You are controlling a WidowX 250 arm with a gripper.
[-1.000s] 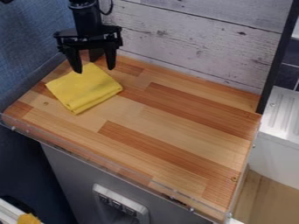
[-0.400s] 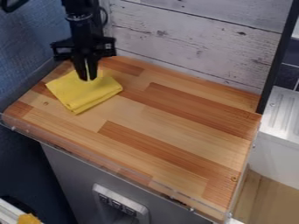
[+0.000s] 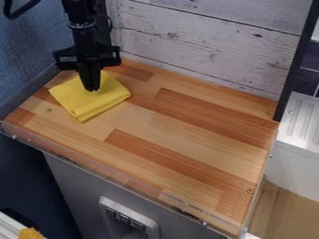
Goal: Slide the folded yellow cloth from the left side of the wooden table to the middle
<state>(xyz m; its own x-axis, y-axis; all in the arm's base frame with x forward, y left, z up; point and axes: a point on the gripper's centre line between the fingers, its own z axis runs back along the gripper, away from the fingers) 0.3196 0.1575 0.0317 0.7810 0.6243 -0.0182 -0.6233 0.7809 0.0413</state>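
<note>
The black gripper [image 3: 92, 88] hangs straight down at the upper left of the wooden surface. Its fingers are together, with the tips over the upper middle of a folded yellow cloth [image 3: 90, 103]. The cloth lies flat at an angle near the back left corner, its fold facing the lower right. Whether the tips press on the cloth or pinch any of it cannot be told.
The wooden tabletop [image 3: 187, 135] has a thin clear rim [image 3: 112, 175] along its front. A whitewashed plank wall [image 3: 205, 46] stands behind it, a blue wall at the left. A dark post [image 3: 293, 65] rises at the back right, beside a white ribbed tray [image 3: 302, 121].
The gripper has come down toward the cloth, and its fingers have moved from wide apart to together. The cloth lies where it was.
</note>
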